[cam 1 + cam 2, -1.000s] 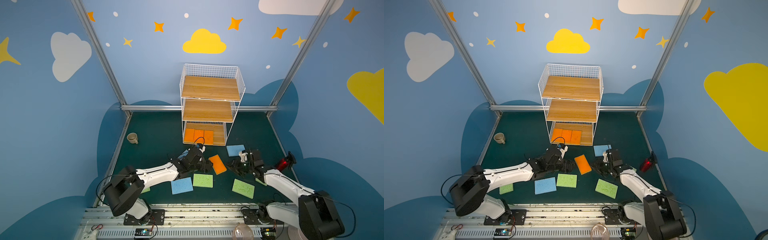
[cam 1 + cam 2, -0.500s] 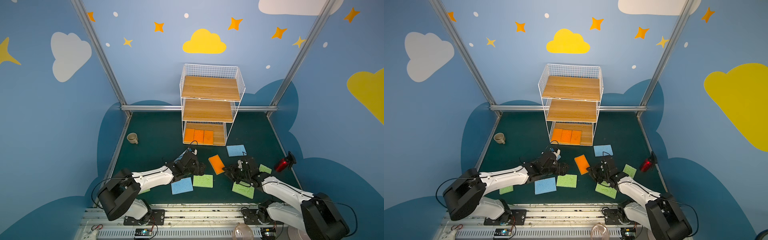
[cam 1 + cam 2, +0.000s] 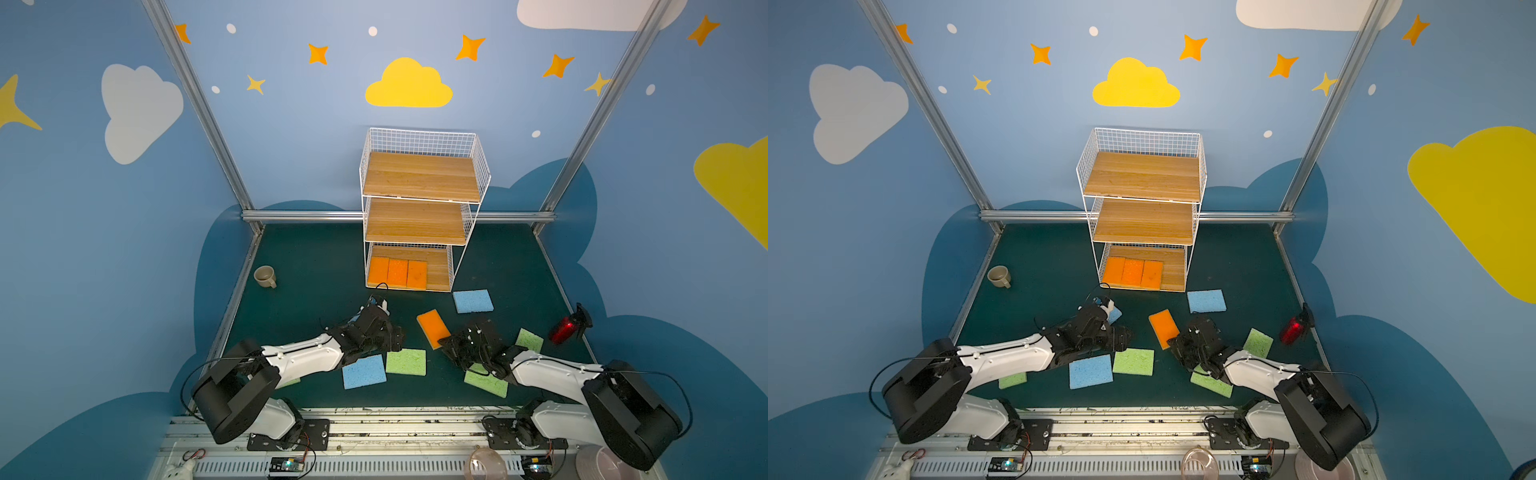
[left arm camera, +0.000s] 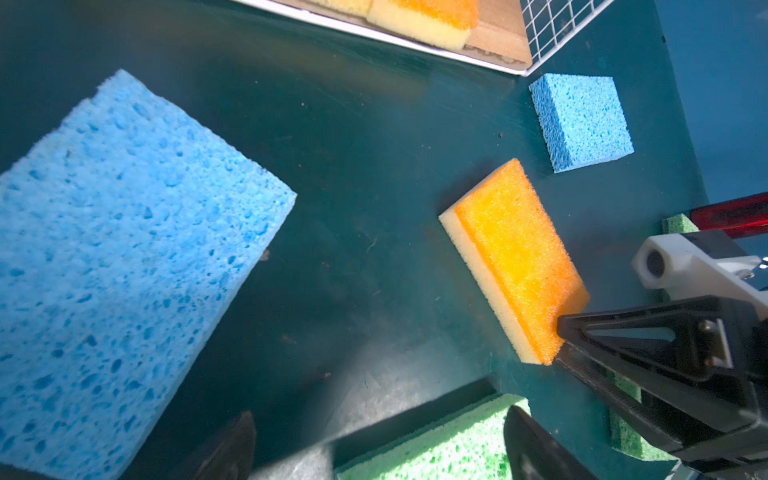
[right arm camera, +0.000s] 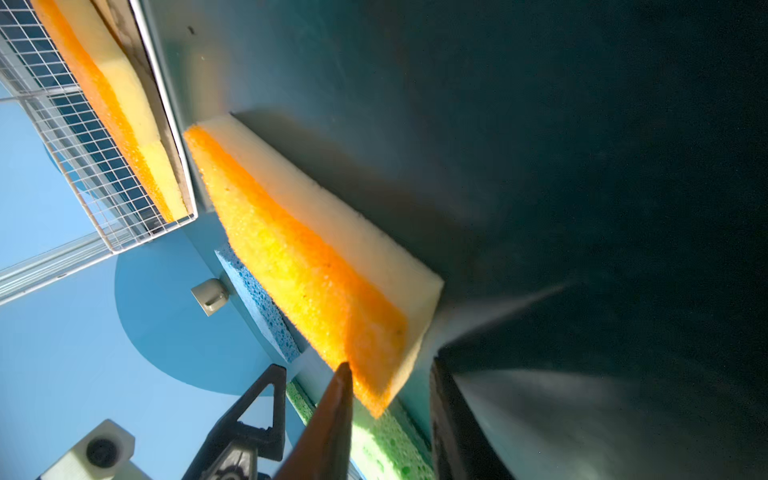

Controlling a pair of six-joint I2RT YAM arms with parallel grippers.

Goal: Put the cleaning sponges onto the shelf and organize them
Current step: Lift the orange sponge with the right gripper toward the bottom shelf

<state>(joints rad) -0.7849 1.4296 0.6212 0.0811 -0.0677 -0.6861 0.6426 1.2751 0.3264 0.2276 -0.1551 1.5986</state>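
Note:
The shelf [image 3: 419, 208] stands at the back with three orange sponges [image 3: 397, 272] side by side on its bottom board. A fourth orange sponge [image 3: 432, 326] lies on the mat, and my right gripper [image 3: 444, 343] is closing on its near end [image 5: 316, 291]. My left gripper [image 3: 399, 337] hangs open just above the mat, one fingertip [image 4: 528, 440] over a corner of a green sponge [image 3: 406, 361]. Blue sponges lie beside the left wrist [image 3: 1115, 314], by the shelf [image 3: 473, 301] and near the front [image 3: 364, 371]. More green sponges lie under the right arm [image 3: 486, 382], behind it [image 3: 529, 340] and under the left arm [image 3: 1012, 380].
A beige mug [image 3: 265, 276] sits at the left edge of the mat. A red bottle [image 3: 565, 328] lies at the right edge. Metal posts and a rail [image 3: 307, 215] bound the mat. A clear bowl [image 3: 486, 465] rests on the front rail.
The left gripper drew back from the shelf toward the front and opened a little wider. The right gripper moved left and forward to the loose orange sponge, and its jaws narrowed on it.

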